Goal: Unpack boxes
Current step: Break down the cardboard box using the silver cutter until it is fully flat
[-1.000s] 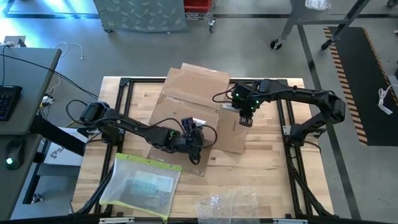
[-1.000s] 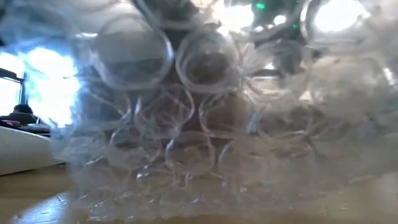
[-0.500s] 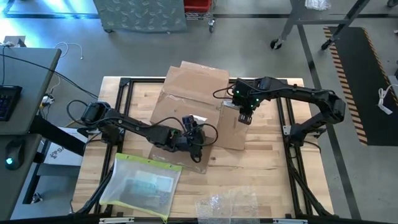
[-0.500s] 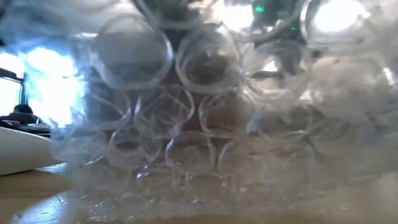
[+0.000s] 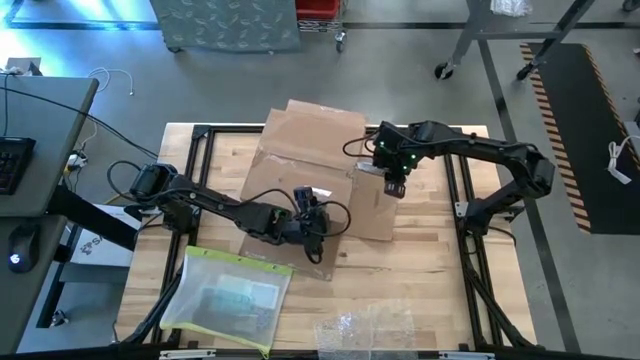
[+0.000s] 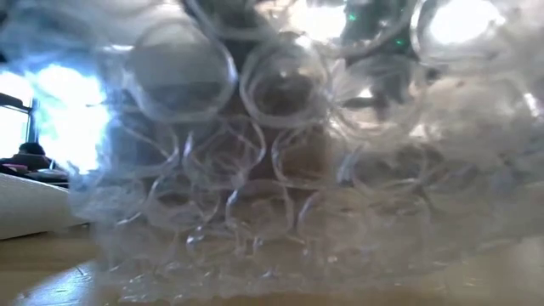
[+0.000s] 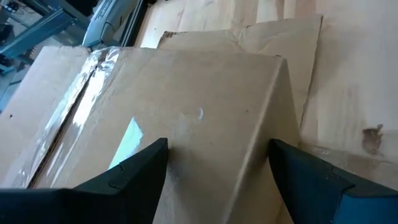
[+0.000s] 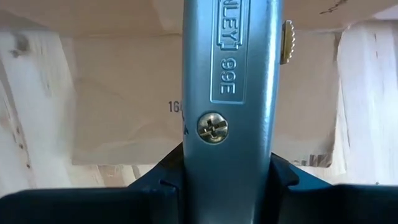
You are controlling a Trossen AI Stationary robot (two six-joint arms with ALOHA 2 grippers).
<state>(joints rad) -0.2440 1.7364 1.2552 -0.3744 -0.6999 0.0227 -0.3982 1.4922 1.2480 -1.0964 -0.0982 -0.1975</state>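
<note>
The brown cardboard box point(image 5: 310, 165) lies in the middle of the table with its flaps spread; a clear tape strip point(image 7: 74, 93) runs along it. My left gripper point(image 5: 318, 228) is open at the box's near end, and its fingers stand on either side of a raised fold point(image 7: 267, 118) of the cardboard. My right gripper point(image 5: 394, 186) hangs over the box's right flap point(image 8: 124, 106), shut on a grey metal utility knife point(image 8: 229, 74). The knife's blade end is out of view. My left gripper: I cannot tell whether its fingers touch the cardboard. My right gripper pinches the knife's grey body point(image 8: 214, 155) between its two fingers, just behind the brass screw. The fingers point steeply down, and the knife lies crosswise to them, roughly level. Whether the blade reaches the cardboard does not show.
A flat clear sleeve with a yellow edge point(image 5: 228, 298) lies near the front left. Bubble wrap point(image 5: 365, 330) sits at the front edge and fills the low view point(image 6: 272, 170). Black frame rails point(image 5: 200, 135) border the wooden tabletop.
My right gripper has moved a little toward the table's far edge with the knife, still pointing down.
</note>
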